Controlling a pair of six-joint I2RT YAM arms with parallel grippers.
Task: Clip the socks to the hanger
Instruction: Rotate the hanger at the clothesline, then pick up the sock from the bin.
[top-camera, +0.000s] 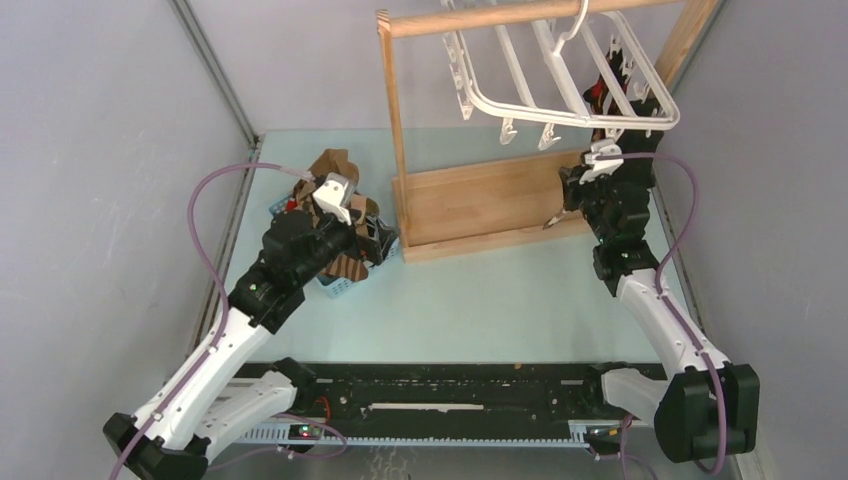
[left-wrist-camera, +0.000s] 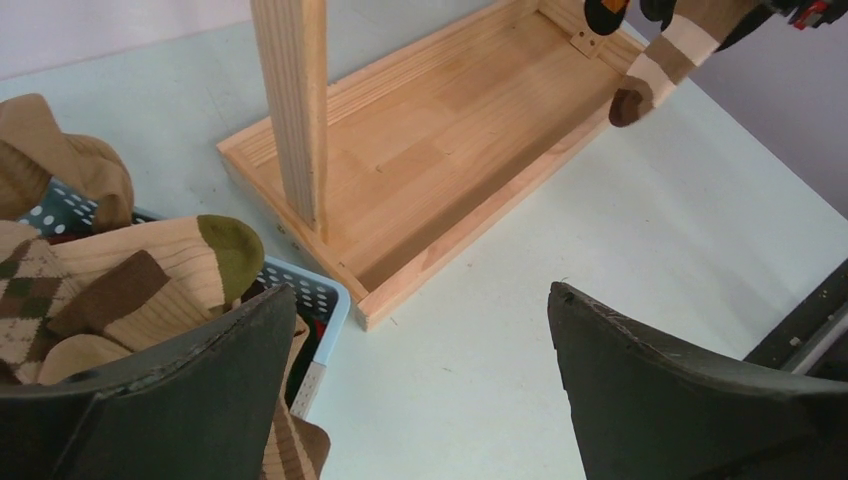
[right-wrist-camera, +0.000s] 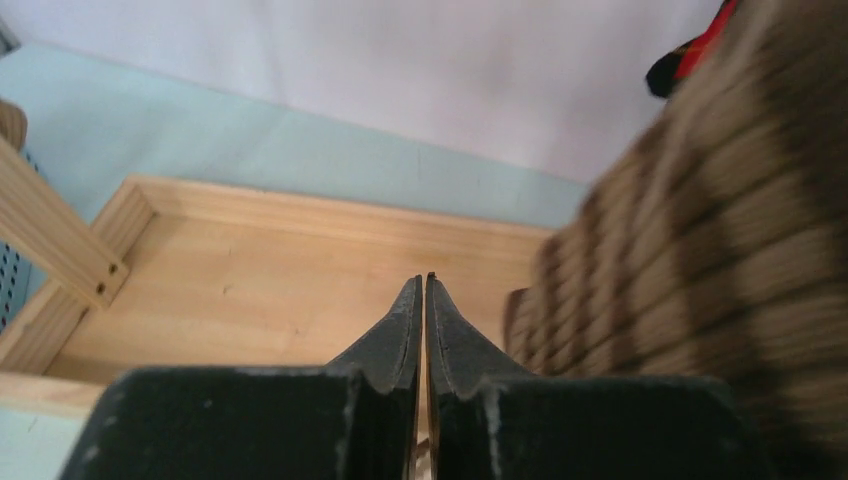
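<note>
Two arms reach over the counter (top-camera: 480, 300) in the top view. The left hand (top-camera: 375, 240) hovers at a blue basket (top-camera: 338, 287) heaped with socks (top-camera: 335, 165). The right hand (top-camera: 556, 214) is held high at the right end of the wooden stand (top-camera: 470, 205). The white hanger (top-camera: 520, 100) hangs from the stand's top rail, a dark and red sock (top-camera: 606, 88) clipped at its right edge.

From the left wrist, the left hand's fingers (left-wrist-camera: 200, 400) stand wide apart with nothing between them, beside the basket. A striped sock (left-wrist-camera: 660, 65) dangles over the stand's far end.

From the right wrist, the right hand's fingers are pressed together, gripping nothing. The striped sock hangs just to their right.
</note>
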